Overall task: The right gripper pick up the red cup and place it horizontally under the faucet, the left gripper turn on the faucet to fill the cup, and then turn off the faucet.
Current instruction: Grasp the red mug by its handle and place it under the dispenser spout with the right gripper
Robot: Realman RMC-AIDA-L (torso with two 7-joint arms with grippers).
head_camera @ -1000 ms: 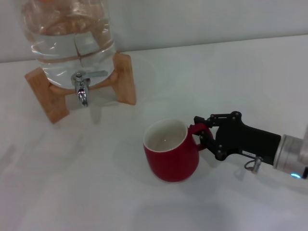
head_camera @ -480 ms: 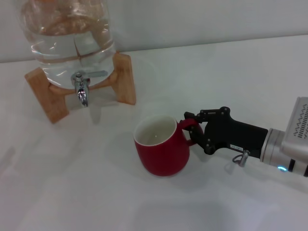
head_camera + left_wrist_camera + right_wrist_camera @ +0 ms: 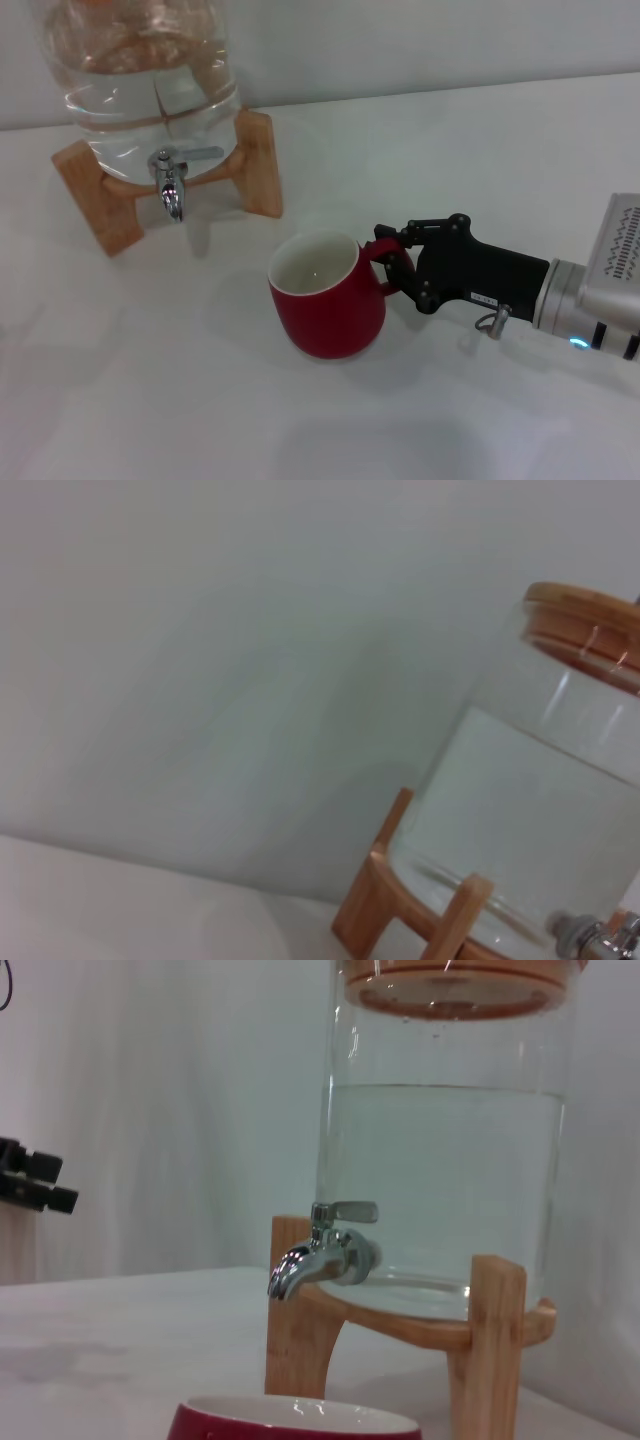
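Carried left and slightly farther since the earlier frames, the red cup [image 3: 327,296] is held upright just above the white table [image 3: 150,400], well short of the faucet [image 3: 170,185], the right gripper [image 3: 398,264] clamped on its handle. From the left wrist, only the water jar [image 3: 540,810] on its wooden stand [image 3: 400,900] shows; that gripper's own state cannot be told. From the right wrist, the cup's rim lies near, the faucet beyond, lever level.
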